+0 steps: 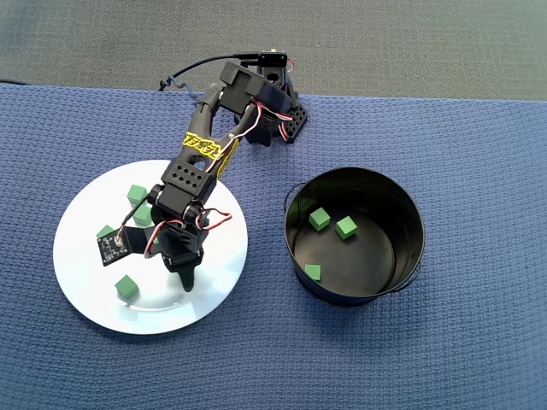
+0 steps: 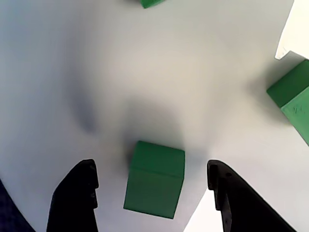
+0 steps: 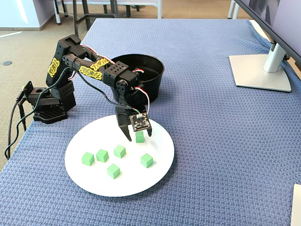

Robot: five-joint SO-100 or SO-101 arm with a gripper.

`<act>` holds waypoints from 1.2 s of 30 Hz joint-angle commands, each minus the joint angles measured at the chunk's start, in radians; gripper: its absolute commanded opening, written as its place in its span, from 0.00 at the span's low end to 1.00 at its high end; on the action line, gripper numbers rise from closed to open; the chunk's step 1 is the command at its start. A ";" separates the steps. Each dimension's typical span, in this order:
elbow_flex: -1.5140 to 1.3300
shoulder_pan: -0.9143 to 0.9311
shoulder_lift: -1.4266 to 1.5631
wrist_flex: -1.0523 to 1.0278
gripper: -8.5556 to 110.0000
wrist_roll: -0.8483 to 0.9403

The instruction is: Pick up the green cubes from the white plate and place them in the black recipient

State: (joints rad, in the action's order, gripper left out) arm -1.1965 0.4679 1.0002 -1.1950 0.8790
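Wrist view, green cube (image 2: 155, 180) between open end effector (image 2: 153, 193) fingers

The worktop (image 3: 211, 141) is covered by a blue woven cloth (image 1: 479, 342) with a fine waffle texture. In the overhead view, a strip of grey carpet (image 1: 385, 43) is seen beyond the far edge of the cloth. In the fixed view, a silver monitor stand (image 3: 261, 68) is set on the cloth at the right, with the edge of a screen above it. Beige flooring (image 3: 28, 42) and dark chair legs (image 3: 87, 14) are seen at the upper left. Even, soft light is cast throughout.
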 commanded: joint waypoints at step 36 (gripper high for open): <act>-0.075 -0.002 0.110 0.066 0.20 -0.198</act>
State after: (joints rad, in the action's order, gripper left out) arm -1.2747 0.4801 1.0201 -1.1290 0.6995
